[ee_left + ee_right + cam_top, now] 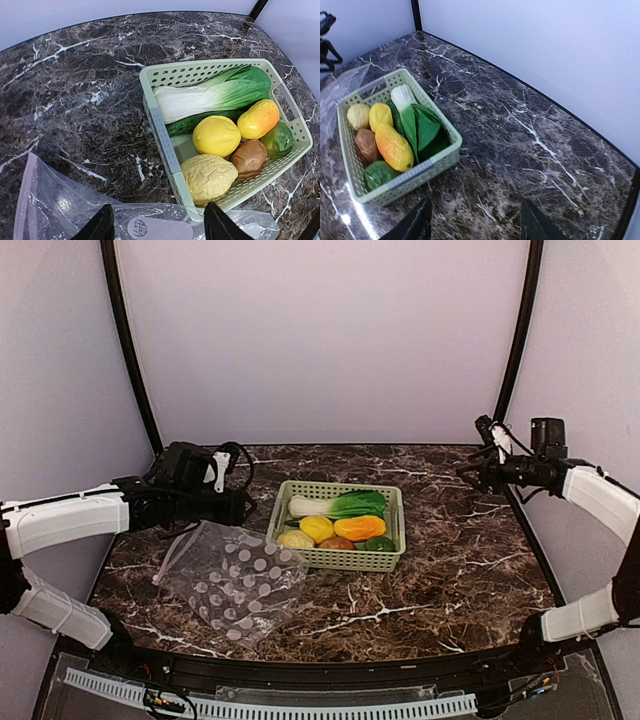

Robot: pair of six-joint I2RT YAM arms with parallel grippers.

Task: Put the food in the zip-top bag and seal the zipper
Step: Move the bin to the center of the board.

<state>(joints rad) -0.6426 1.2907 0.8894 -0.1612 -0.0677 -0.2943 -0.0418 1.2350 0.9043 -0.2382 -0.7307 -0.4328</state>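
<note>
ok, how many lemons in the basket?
1. A bright yellow lemon sits in the middle of the basket, beside the orange piece. A paler wrinkled, potato-like piece lies in the corner nearest the zip-top bag. More could be hidden underneath.

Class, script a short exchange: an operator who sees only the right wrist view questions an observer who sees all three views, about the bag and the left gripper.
Operator: I only get a sliver of the bag at my frame's edge. How does it lie?
Observer: The zip-top bag lies flat on the table, to the left of the basket.
Operator: And the left gripper?
Observer: The left gripper hangs open over the bag's edge nearest the basket, holding nothing.
</note>
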